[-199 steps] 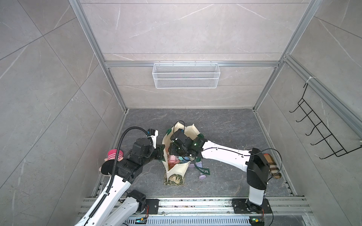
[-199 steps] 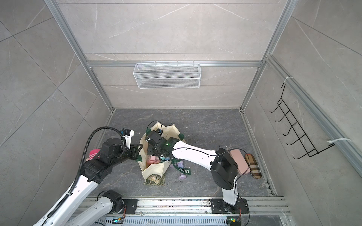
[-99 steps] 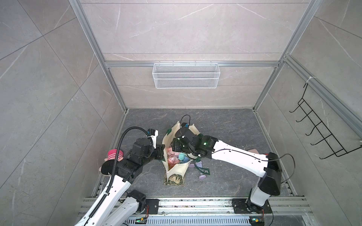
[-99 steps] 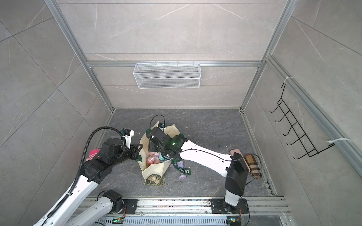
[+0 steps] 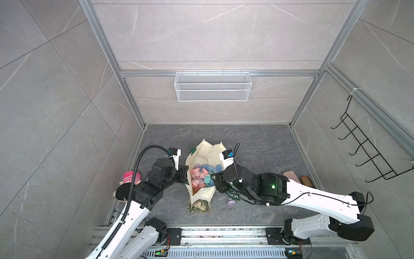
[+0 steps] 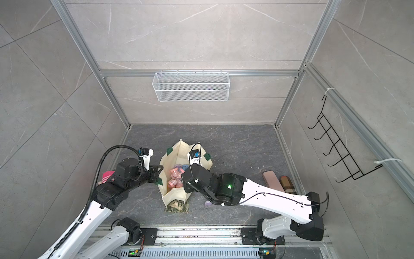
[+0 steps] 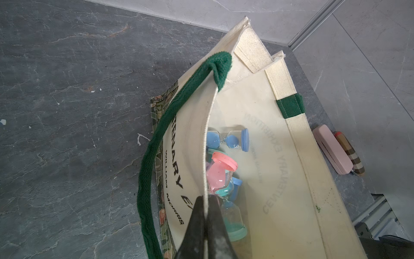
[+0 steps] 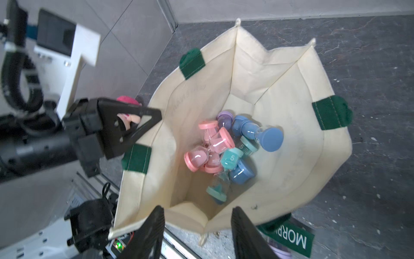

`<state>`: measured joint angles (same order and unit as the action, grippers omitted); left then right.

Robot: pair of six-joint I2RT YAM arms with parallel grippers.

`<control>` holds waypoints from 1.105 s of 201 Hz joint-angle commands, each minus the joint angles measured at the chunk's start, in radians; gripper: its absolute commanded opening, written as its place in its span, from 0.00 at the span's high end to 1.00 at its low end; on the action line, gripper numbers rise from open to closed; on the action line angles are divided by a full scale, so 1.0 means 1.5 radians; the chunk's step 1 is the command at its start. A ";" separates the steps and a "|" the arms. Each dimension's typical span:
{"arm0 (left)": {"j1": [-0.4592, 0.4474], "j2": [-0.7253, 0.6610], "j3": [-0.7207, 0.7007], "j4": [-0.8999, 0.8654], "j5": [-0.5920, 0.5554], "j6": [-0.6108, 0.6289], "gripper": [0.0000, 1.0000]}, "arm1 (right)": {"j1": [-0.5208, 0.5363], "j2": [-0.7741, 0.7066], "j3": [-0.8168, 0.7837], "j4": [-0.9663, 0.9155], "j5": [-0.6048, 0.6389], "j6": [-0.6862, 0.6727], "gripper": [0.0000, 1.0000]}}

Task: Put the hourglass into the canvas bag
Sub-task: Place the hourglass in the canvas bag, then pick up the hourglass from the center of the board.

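- Step in hand: loading. The canvas bag [image 8: 268, 74] stands upright on the table [image 5: 257, 145] with its mouth spread wide.
- The left gripper [image 7: 206, 198] has its jaws closed on the bag's side rim, next to a green strap patch, and holds that wall outward.
- The right gripper [image 8: 198, 209] hangs over the near end of the bag mouth. Its jaws stand apart with nothing between them.
- Task item: a pile of hourglasses [image 8: 224, 145] in pink, teal, blue and lilac lies on the bag floor. One lilac hourglass [image 5: 231, 203] lies outside on the table, just beside the bag's near corner.
- Next move, as a judgement: swing the right gripper off the bag, descend on the lilac hourglass, grip it and carry it over the rim. The left grip should hold so the mouth does not collapse.
- Obstruction: the MORRIS strap [image 8: 291, 238] lies across part of that hourglass, and the jaws may catch it. The right arm's wrist hangs directly above it.
- Other items, clear of the work: a pink case [image 6: 271, 178] and a plaid case [image 6: 287, 185] at the right wall, and a plush toy [image 5: 130, 177] behind the left arm.
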<state>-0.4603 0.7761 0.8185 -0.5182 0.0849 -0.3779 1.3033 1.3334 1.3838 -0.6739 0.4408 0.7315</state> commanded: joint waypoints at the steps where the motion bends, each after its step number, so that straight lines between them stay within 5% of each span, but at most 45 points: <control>1: 0.001 -0.014 0.010 0.060 0.008 0.005 1.00 | 0.045 -0.011 -0.036 -0.039 0.053 -0.026 0.48; 131: 0.001 -0.013 0.009 0.061 0.009 0.004 1.00 | 0.101 0.040 -0.282 0.164 0.047 0.134 0.51; 181: 0.000 -0.019 0.009 0.060 0.006 0.004 1.00 | 0.076 0.068 -0.308 0.199 0.073 0.157 0.55; 222: 0.000 -0.018 0.008 0.060 0.008 0.003 1.00 | 0.032 0.089 -0.349 0.256 0.015 0.178 0.58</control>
<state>-0.4603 0.7753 0.8165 -0.5182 0.0849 -0.3782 1.3853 1.4384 0.9127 -0.3355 0.5144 0.9588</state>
